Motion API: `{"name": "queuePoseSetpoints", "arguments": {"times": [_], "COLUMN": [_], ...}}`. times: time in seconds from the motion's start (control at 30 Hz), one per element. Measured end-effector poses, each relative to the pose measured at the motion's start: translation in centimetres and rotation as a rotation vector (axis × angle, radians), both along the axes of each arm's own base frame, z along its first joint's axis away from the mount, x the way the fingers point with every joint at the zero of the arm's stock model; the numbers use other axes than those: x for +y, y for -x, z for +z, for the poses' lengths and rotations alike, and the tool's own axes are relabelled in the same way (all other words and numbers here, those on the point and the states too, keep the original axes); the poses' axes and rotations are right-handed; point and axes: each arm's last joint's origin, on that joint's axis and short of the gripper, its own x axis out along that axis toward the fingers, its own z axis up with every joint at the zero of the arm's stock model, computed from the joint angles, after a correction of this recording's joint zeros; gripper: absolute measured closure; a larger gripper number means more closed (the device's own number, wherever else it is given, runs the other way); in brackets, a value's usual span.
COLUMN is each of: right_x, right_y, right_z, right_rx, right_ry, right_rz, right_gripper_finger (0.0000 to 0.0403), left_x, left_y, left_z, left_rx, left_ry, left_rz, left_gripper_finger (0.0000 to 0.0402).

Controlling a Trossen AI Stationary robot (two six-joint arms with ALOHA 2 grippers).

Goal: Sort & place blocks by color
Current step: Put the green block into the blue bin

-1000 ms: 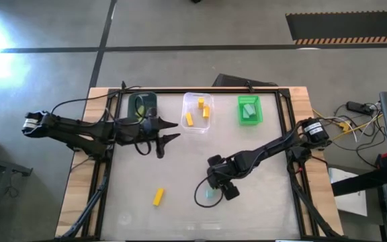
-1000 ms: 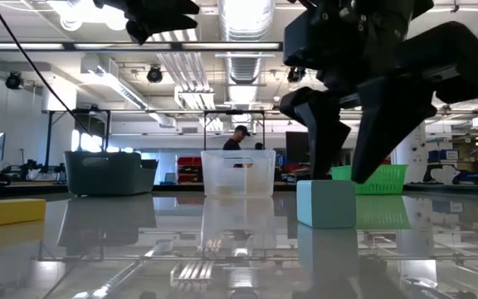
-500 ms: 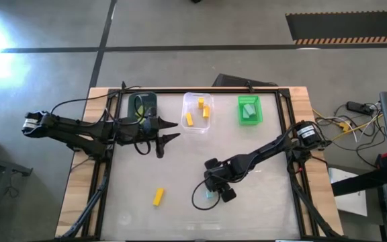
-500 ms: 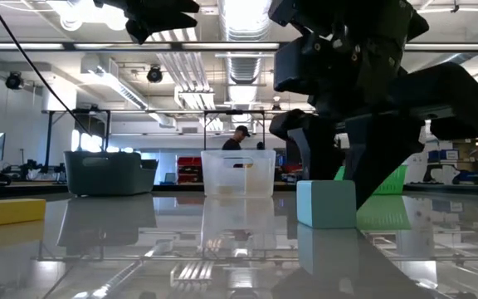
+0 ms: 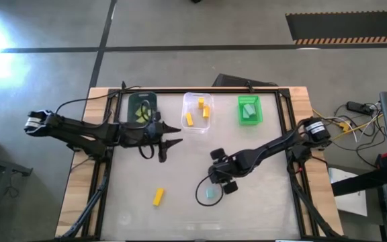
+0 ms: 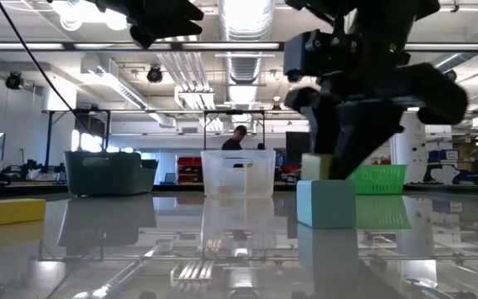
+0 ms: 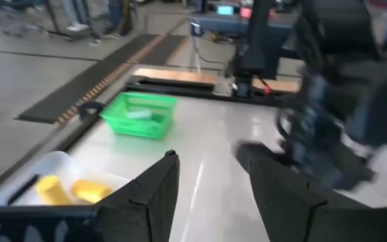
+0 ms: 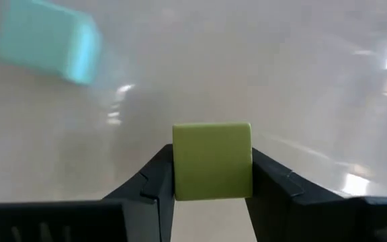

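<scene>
My right gripper [image 5: 219,182] is over the table's middle right, shut on a pale yellow-green cube [image 8: 212,160]. In the low view the cube [image 6: 314,166] shows just behind a teal-mint block [image 6: 326,203], which rests flat on the table [image 5: 211,195] next to the gripper. A yellow bar [image 5: 158,196] lies on the table toward the near left. My left gripper [image 5: 175,135] hangs open above the table near the dark teal bin [image 5: 142,107], with nothing between its fingers [image 7: 150,195]. My right gripper pinches the yellow-green cube by two opposite side faces [image 8: 180,168] between its two fingers. The fingers slant down at it from above and from the table's right. The teal-mint block hides the cube's underside, so I cannot tell whether it is clear of the table.
Along the far edge stand the dark teal bin, a clear bin [image 5: 198,111] with several yellow blocks, and a green bin [image 5: 250,109] holding pale pieces. A cable loops from my right arm above the table, around the teal-mint block as seen from above. Bare tabletop [image 5: 261,208] lies near and right.
My right gripper's fingers have drawn together from a wide gap and taken hold of the yellow-green cube behind the teal-mint block, and the wrist has tipped a little. The teal-mint block and the yellow bar have stayed in place.
</scene>
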Motion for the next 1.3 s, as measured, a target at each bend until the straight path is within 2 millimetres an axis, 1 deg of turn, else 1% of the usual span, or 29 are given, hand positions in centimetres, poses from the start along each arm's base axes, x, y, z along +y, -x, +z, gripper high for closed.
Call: {"name": "queuePoseSetpoints", "arguments": {"times": [0.07,0.17,0.33,0.37,0.53,0.6,0.73,0.87,0.97,1.07,1.2,1.3], "right_x": [-0.5,-1.1,-1.9,-2.0,-1.8,-1.7,-1.6,-1.6,-1.6,-1.6,-1.6,-1.7], "right_y": [0.4,0.9,1.1,1.1,0.2,-0.1,-0.5,-0.6,-0.6,-0.6,-0.5,-0.5], "right_z": [0.5,1.5,3.0,3.2,4.4,4.5,4.5,4.6,4.6,4.6,4.6,4.4], "right_rx": [-0.051,-0.189,-0.460,-0.507,-0.735,-0.762,-0.761,-0.767,-0.770,-0.769,-0.768,-0.765], "right_ry": [0.090,0.226,0.413,0.435,0.430,0.453,0.480,0.483,0.477,0.477,0.471,0.458], "right_rz": [-0.041,-0.113,-0.242,-0.257,-0.273,-0.260,-0.250,-0.249,-0.254,-0.255,-0.268,-0.287], "right_gripper_finger": [0.0282,0.0282,0.0282,0.0282,0.0282,0.0282,0.0282,0.0282,0.0282,0.0282,0.0282,0.0282], "left_x": [-0.3,-0.6,-0.8,-0.9,-1.2,-1.3,-1.0,-0.3,-0.3,-0.2,0.0,0.1], "left_y": [-0.4,-0.9,-1.8,-2.0,-4.0,-4.9,-5.8,-6.0,-6.0,-6.0,-6.2,-6.7], "left_z": [-0.3,-0.7,-1.8,-2.1,-3.8,-4.4,-5.7,-5.6,-5.6,-5.6,-6.3,-6.7], "left_rx": [0.006,0.003,0.026,0.034,0.015,-0.015,0.009,-0.015,-0.016,-0.030,-0.035,-0.037], "left_ry": [0.026,0.104,0.247,0.272,0.418,0.477,0.544,0.592,0.603,0.604,0.573,0.559], "left_rz": [-0.036,-0.081,-0.062,-0.054,-0.016,-0.007,0.033,0.073,0.080,0.115,0.195,0.212], "left_gripper_finger": [0.0237,0.0237,0.0237,0.0237,0.0237,0.0237,0.0237,0.0231,0.0208,0.0176,0.0136,0.0119]}}
